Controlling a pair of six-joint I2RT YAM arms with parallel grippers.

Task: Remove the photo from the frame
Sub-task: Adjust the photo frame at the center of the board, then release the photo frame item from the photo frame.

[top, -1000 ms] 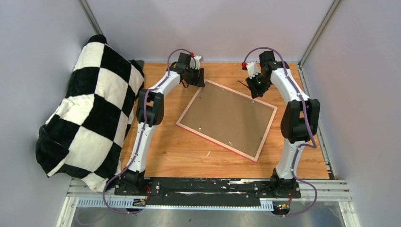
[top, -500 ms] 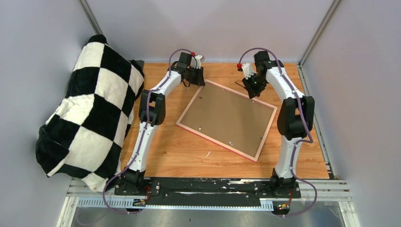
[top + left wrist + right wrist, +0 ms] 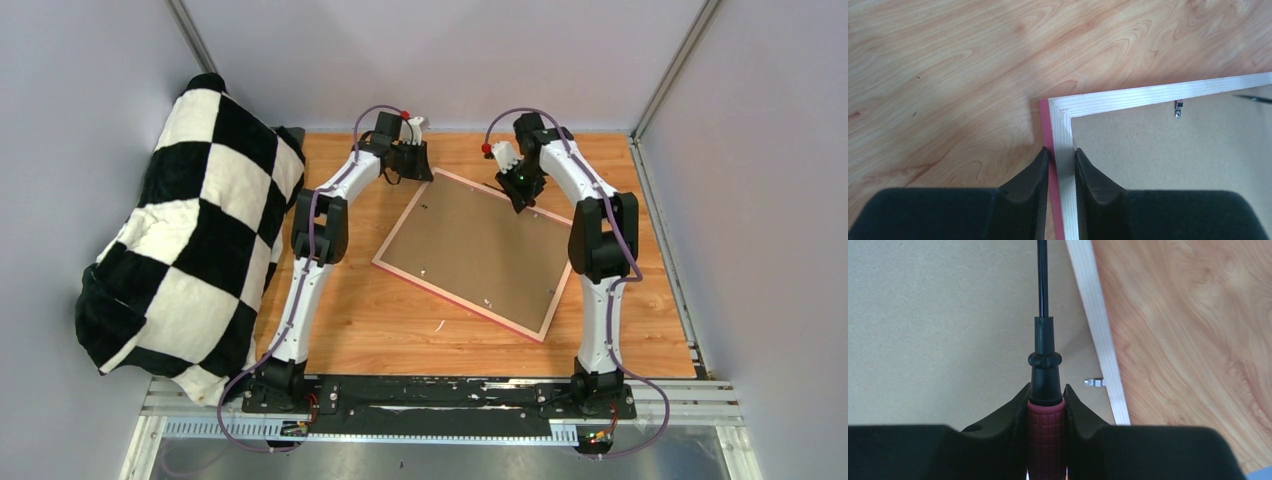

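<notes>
On the light wooden tabletop (image 3: 400,330), your pink-bordered rectangular picture frame (image 3: 460,301) lies face down, brown cardboard backing (image 3: 480,245) upward. Your left end effector (image 3: 1062,155) pinches its far-left corner rail. Your right end effector (image 3: 1046,390) clamps a red-handled black screwdriver (image 3: 1045,360) above the backing.

I am finding no text, label, brand, number or sign that can be read. None is showing on the frame (image 3: 1108,100) that my left gripper (image 3: 1062,155) is pinching. None is showing on its brown backing board (image 3: 1173,150) or on the red-handled screwdriver (image 3: 1046,355) that my right gripper (image 3: 1046,390) is clamping.
</notes>
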